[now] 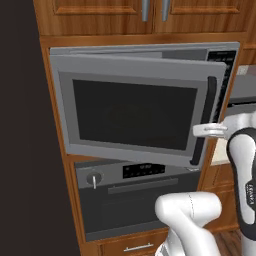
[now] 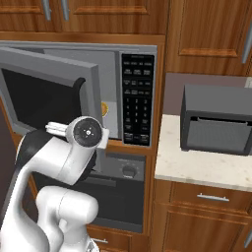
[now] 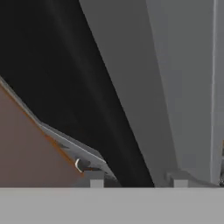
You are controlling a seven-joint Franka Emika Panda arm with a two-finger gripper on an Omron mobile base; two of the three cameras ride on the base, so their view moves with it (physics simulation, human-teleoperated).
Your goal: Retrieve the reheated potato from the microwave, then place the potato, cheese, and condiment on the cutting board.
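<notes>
Left base view shows the microwave door swung partly open, and I have the tool at the black handle on the door's free edge, its jaws well apart with that handle running between them, though I can't confirm the contact. My worry is the tool slipping off as the door swings wider, since the arc drags sideways against the jaws. My arm rises from below, elbow high, forearm level toward the door; a yellowish patch inside may be the potato.
</notes>
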